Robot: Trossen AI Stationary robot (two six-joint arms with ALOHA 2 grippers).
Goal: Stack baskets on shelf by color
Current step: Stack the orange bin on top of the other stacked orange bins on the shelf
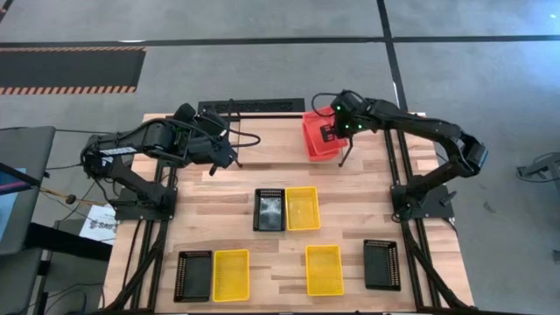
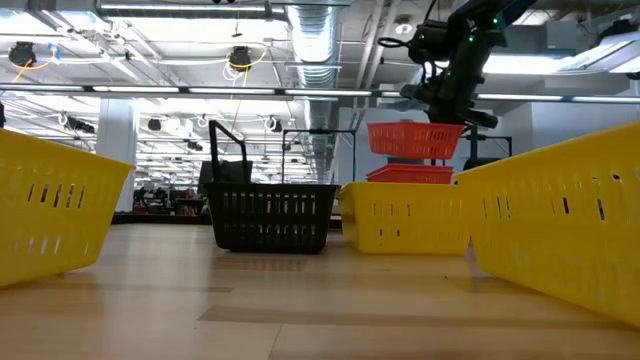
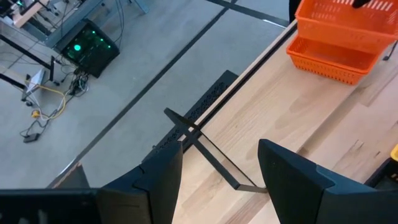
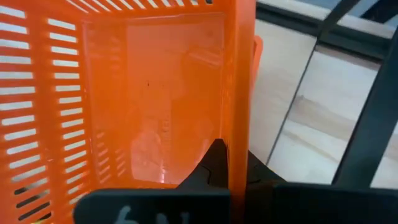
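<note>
Red plastic basket (image 2: 415,139) is held off the table (image 1: 262,175) by the right gripper (image 1: 335,133), directly above the other red baskets (image 2: 410,174) already nested at the right end of the shelf (image 1: 249,106). The right wrist view shows the fingers clenched on one slotted side wall, one finger (image 4: 214,163) inside against the wall. In the low view the held basket hangs roughly level with a clear gap above the nested ones.

Handling judgement: thin moulded plastic with mesh walls, so light and fairly stiff, though a wall will likely flex under a one-sided pinch. The smooth surface may slip or let the basket swing. The best hold appears to be mid-length on a long wall, near the rim, as now.

Relative to the shelf, the yellow baskets (image 1: 303,208) and black baskets (image 1: 269,209) lie loose on the table nearer the front edge: one pair close to the middle, the others well apart along the front. None of them is on the shelf yet.

Left gripper (image 3: 221,171) waits near the left end of the shelf, fingers released and spread, holding nothing, with a thin black rod of the shelf passing just beyond them.

Risk: a tilted release could seat the basket crookedly in the stack.
</note>
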